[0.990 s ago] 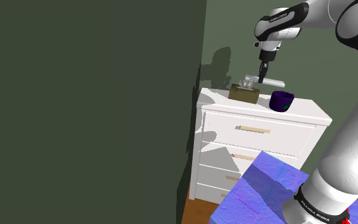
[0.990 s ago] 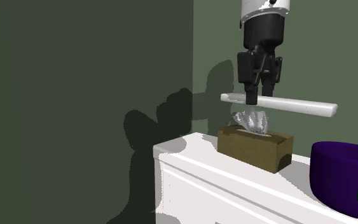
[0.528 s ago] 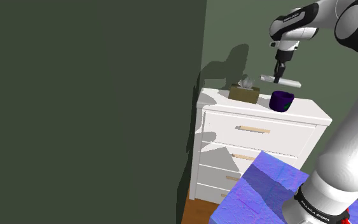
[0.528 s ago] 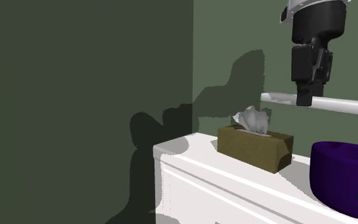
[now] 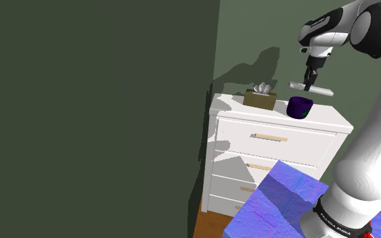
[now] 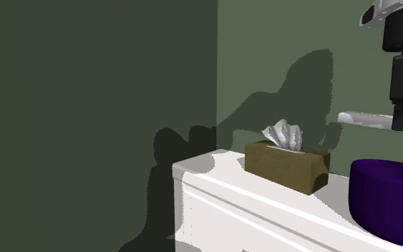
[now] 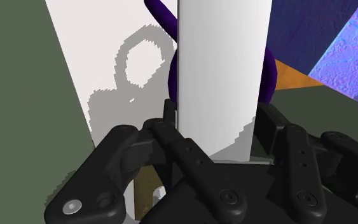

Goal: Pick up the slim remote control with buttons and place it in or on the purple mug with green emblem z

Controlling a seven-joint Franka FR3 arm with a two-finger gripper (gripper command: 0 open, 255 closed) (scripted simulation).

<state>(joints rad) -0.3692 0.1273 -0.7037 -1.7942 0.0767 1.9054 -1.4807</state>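
The pickup half of the task looks done: the remote point(image 5: 321, 90), drawn as a plain white slim bar with no buttons to be made out, is off the white chest of drawers point(image 5: 277, 138) and hangs in the air above the purple mug point(image 5: 300, 107). It lies roughly level, clear of the mug's rim and not touching it. In the shoulder view one end sits over the mug's opening and the other reaches out past the rim on the side away from the tissue box point(image 5: 260, 99). The wrist view looks straight down along the bar and shows purple on both sides of it, so I judge the remote to be lined up over the mug rather than beside it.

What is left is the placing. The remote has to come down onto or into the mug and be let go. Since the bar lies flat and looks longer than the mug is wide, it seems likelier to end up across the rim than inside, and it may tip off if it is released off-centre.

The tool point(image 7: 217, 127) is closed narrowly on the remote. In the wrist view, its two black fingers point(image 7: 171, 124) press the bar's long sides, with nothing else between them. It grips near the middle of the bar, only a little towards the tissue box side, so both ends stick out unsupported. The tool points downward above the mug and touches neither the mug nor the top of the chest.
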